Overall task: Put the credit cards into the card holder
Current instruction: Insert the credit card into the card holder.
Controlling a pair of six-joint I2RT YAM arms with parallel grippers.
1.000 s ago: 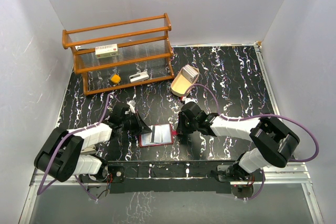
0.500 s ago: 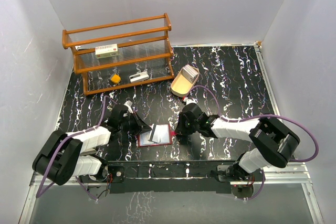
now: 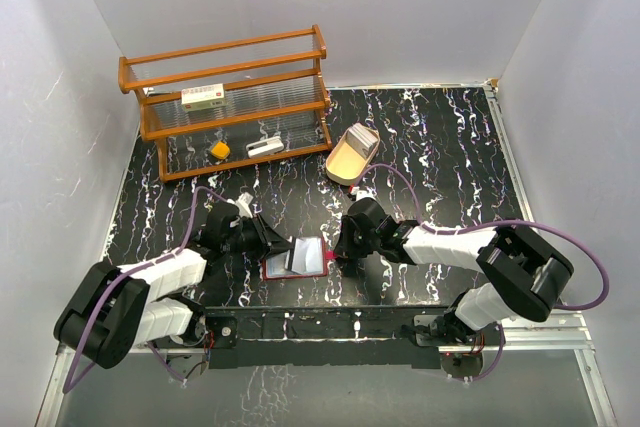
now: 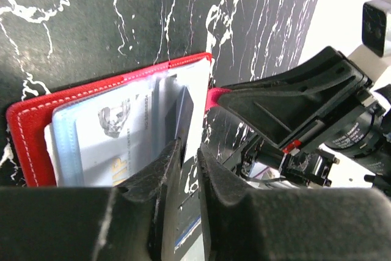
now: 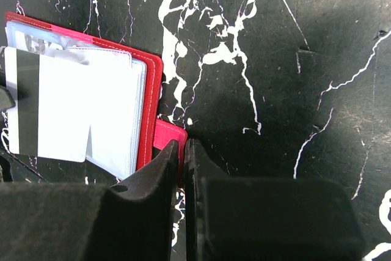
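The dark-red card holder (image 3: pixel 268 270) lies open on the black marbled table between both arms, pale pockets up (image 4: pixel 30 120) (image 5: pixel 153 90). A whitish credit card (image 3: pixel 297 255) with a dark stripe rests slanted on its pockets (image 4: pixel 197 96) (image 5: pixel 67 108). My left gripper (image 3: pixel 272 244) (image 4: pixel 189 151) is at the card's left edge. Its jaws stand a narrow gap apart with that edge running between them. My right gripper (image 3: pixel 340 252) (image 5: pixel 182 148) is shut on the holder's red snap tab (image 5: pixel 170 136) at its right side.
A wooden rack (image 3: pixel 230 97) stands at the back left with a white red-labelled box (image 3: pixel 203 97) on its upper shelf and a yellow piece (image 3: pixel 220 151) and a white piece (image 3: pixel 265 147) below. A tan oval tray (image 3: pixel 345 162) sits behind the holder. White walls enclose the table.
My left gripper's jaws have parted slightly at the card. The left arm has shifted a little and the card sits slightly further right over the holder. The right gripper has stayed put.
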